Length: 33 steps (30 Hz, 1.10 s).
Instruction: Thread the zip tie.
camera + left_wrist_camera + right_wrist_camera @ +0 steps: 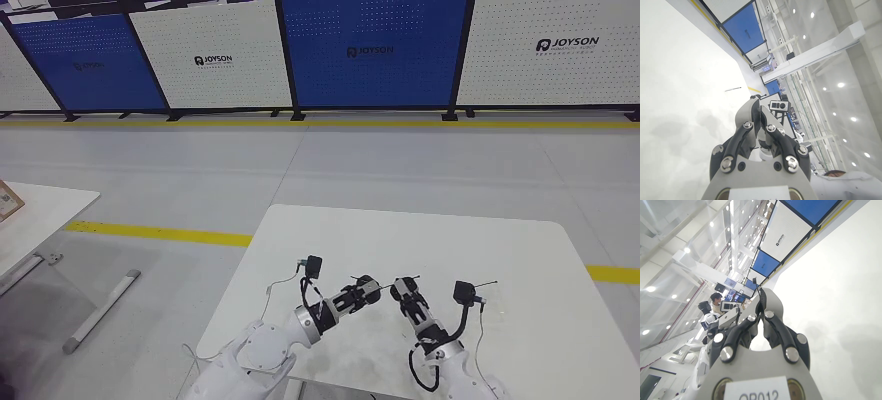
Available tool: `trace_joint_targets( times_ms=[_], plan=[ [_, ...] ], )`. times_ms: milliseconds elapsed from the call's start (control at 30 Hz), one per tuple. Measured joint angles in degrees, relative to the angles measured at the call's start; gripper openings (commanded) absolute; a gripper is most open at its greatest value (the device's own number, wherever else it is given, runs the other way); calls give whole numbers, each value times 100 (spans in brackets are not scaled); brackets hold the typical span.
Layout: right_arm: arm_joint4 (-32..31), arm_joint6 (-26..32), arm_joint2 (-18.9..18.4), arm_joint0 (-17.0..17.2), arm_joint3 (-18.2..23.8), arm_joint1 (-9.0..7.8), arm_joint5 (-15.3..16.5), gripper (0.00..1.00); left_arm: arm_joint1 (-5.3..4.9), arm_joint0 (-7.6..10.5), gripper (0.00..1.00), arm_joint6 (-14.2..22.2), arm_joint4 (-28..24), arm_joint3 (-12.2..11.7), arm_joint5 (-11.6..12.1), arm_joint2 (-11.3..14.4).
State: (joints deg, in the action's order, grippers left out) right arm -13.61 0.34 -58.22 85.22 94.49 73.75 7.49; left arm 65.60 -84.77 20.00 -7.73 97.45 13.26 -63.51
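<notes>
My two grippers face each other, almost touching, over the near middle of the white table (420, 240). The left gripper (367, 291) (759, 110) is shut on a thin black zip tie strip (759, 116) that runs edge-on between its pads. The right gripper (402, 289) (759, 293) is shut on a black zip tie (757, 288). This tie's square head (754, 280) sticks out just past the fingertips. I cannot tell whether both hold the same tie. The gap between the two grippers is too small in the top view to show any threading.
A spare black zip tie (486, 284) (732, 89) lies flat on the table, to the right of the right arm. Another white table (40, 215) stands at the far left. Blue and white partition panels (370, 50) line the back of the room.
</notes>
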Motion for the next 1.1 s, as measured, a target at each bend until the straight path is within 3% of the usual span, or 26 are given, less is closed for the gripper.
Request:
trace_joint_targets(
  times_ms=[200,433,633,867,1033,1100],
  plan=[
    [196,10,53,-76,-149,49,200,0,-15,-9,0,21,22,-16,14,-47],
    [393,-85,-174,96,-89,37,466,0,-9,-19,0,-185,24,-36,-80,-73],
    [278,-104,-283,211,42,29,337,0,-7,6,0,-148,6,-59,-76,-57],
    [41,-293,-245,214,79,64,100,0,-19,-6,0,-230,331,-62,-152,-40],
    [-39,-326,-179,147,21,98,-40,0,-20,-22,10,-253,436,-37,-178,-11],
    [-54,-332,-164,130,8,110,-70,0,-22,-25,1,-238,451,-24,-187,-6]
  ],
)
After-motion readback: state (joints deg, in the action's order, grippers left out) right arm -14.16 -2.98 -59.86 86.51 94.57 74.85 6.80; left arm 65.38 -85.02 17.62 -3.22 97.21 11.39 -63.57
